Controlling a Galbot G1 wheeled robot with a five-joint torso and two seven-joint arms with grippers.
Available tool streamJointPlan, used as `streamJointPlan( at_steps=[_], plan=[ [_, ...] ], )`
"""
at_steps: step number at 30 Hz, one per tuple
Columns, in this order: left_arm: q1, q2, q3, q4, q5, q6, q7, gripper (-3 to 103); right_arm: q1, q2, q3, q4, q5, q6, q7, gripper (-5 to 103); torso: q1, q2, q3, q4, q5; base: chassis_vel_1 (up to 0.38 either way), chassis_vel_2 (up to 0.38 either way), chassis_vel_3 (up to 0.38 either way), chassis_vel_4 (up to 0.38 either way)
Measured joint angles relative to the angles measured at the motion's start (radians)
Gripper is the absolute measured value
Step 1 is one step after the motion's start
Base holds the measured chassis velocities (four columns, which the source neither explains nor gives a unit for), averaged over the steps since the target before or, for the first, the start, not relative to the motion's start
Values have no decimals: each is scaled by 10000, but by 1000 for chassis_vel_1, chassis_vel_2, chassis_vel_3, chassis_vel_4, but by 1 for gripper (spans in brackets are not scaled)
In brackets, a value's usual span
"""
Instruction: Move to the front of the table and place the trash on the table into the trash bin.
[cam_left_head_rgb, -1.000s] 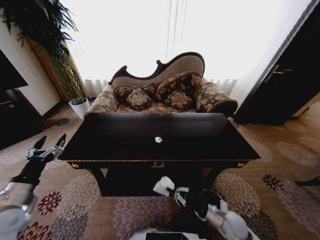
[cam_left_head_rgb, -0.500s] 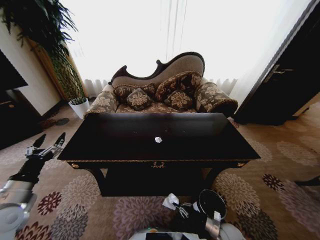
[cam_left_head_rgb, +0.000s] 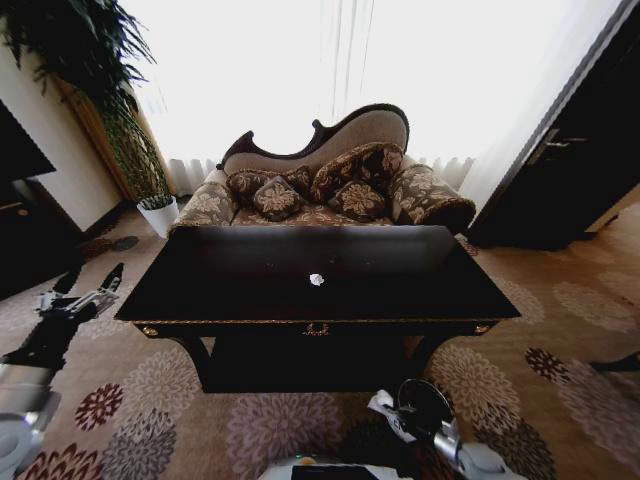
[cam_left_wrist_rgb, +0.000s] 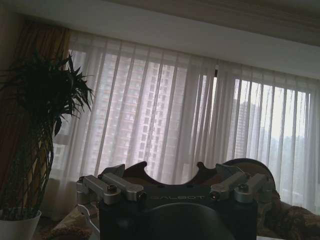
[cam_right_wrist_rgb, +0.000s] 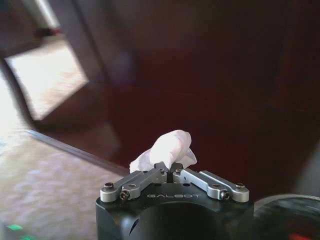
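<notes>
floor-level: right claw (cam_left_head_rgb: 385, 408) lowered paper ball (cam_right_wrist_rgb: 169, 149) beside bin (cam_left_head_rgb: 425, 405).

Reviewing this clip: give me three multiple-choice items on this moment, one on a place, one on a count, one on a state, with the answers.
1. Where is the right pincer?
A. Over the tabletop
B. Low in front of the table, beside the trash bin
C. By the plant pot

2. How many pieces of trash lie on the tabletop?
A. One
B. Three
C. Five

3. What state is the right pincer in?
A. Open and empty
B. Shut on a dark can
C. Shut on a white paper wad

Answers:
1 B: the head view shows it down near the carpet next to the bin's rim.
2 A: a single small white scrap sits near the table's middle.
3 C: the right wrist view shows the fingers closed on the crumpled paper.

The left pincer hangs open off the table's left end.
</notes>
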Motion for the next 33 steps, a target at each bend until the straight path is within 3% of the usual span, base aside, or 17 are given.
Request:
streamJointPlan(
  at_steps=[10, 13, 19, 30, 33],
  plan=[
    [62, 8, -49, -43, -8, 19, -3, 100, 970, 10, 117, -1483, -626, -441, 1389, 1, 0, 0, 0, -1, -1, 0, 0, 0, 0],
    [75, 19, -49, -49, -8, 22, -5, 100, 1124, 22, 189, -1812, -874, -912, 2422, 1, 0, 0, 0, 0, -1, 0, 0, 0, 0],
    [120, 24, -49, -71, -6, 25, -6, 100, 1189, 173, 255, -2032, -777, -1579, 3739, 1, 0, 0, 0, 0, -1, 0, 0, 0, 0],
    [120, 58, -49, -51, -6, 25, -8, 100, 1257, 378, 310, -2379, -892, -1680, 4223, 1, 0, 0, 0, -1, -1, 0, 0, 0, 0],
    [100, 60, -47, -27, -6, 24, -8, 100, 1217, 382, 314, -2348, -908, -1697, 4217, 8, -1, 1, 0, -1, -2, 0, 0, 0, 0]
  ],
)
